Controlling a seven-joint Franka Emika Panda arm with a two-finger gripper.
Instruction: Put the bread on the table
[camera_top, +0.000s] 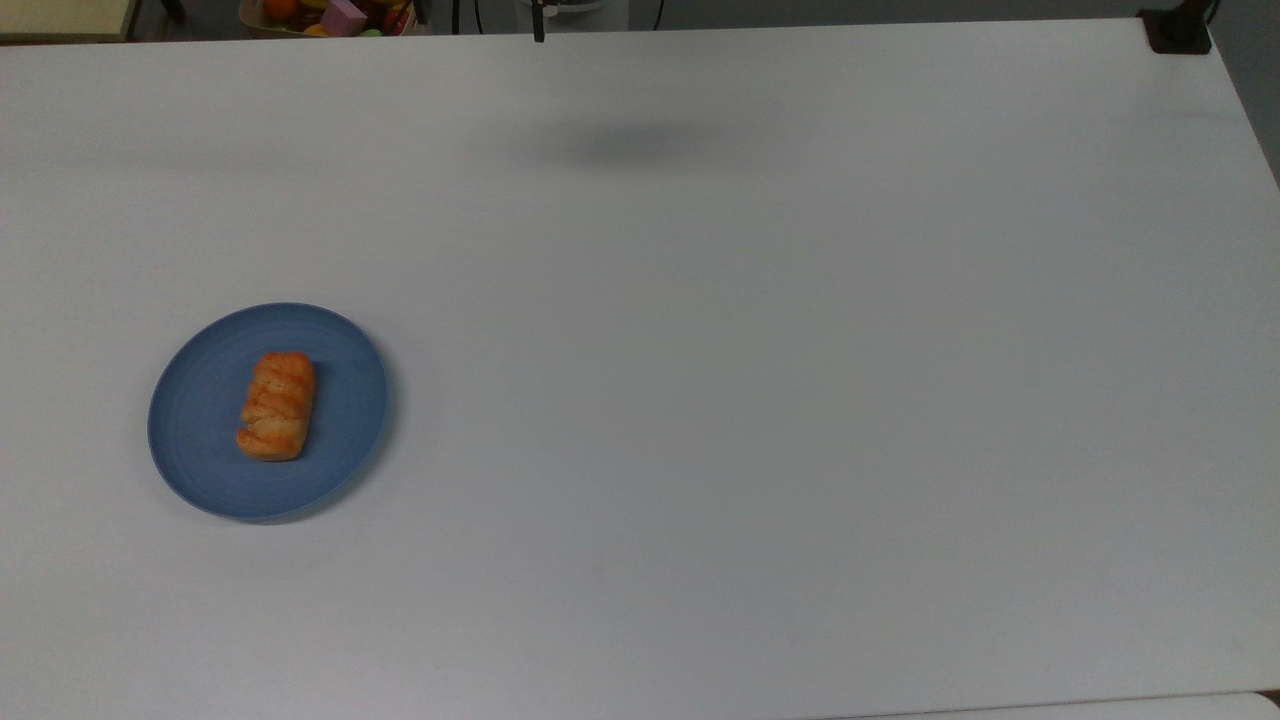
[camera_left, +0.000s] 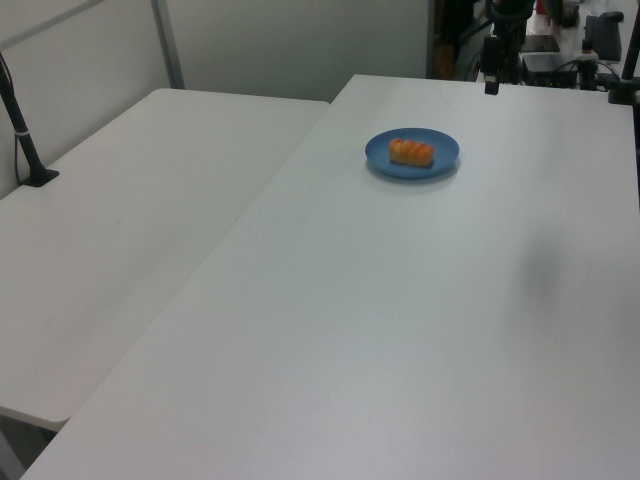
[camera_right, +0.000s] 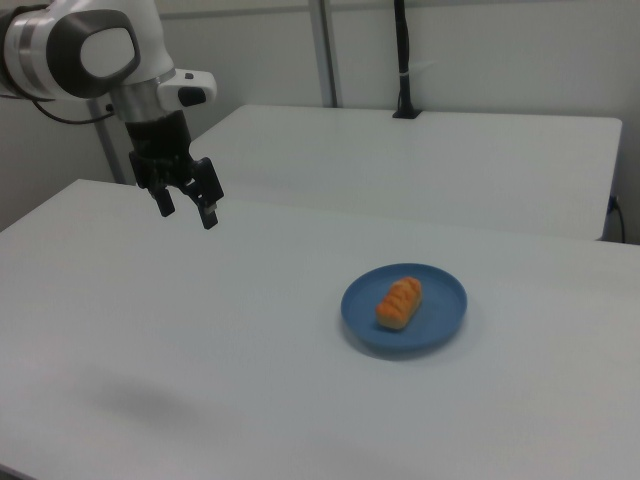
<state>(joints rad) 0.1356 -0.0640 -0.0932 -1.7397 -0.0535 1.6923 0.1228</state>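
Observation:
The bread (camera_top: 277, 405), a small golden-orange ridged roll, lies in the middle of a round blue plate (camera_top: 200, 445) on the white table (camera_top: 750, 400), at the top view's left. In the right view the bread (camera_right: 399, 302) rests on the plate (camera_right: 447, 290), and my gripper (camera_right: 188, 216) hangs open and empty high above the table (camera_right: 200, 340), well to the left of the plate. In the left view the bread (camera_left: 411, 152) and plate (camera_left: 447, 150) sit at the far end of the table (camera_left: 400, 320), with the gripper (camera_left: 491, 82) behind them.
A second white table (camera_left: 130, 200) adjoins this one, with a black post (camera_left: 25, 130) clamped to it. A black clamp (camera_top: 1178, 30) sits at the top view's upper right corner. A box of colourful items (camera_top: 330, 15) stands beyond the far edge.

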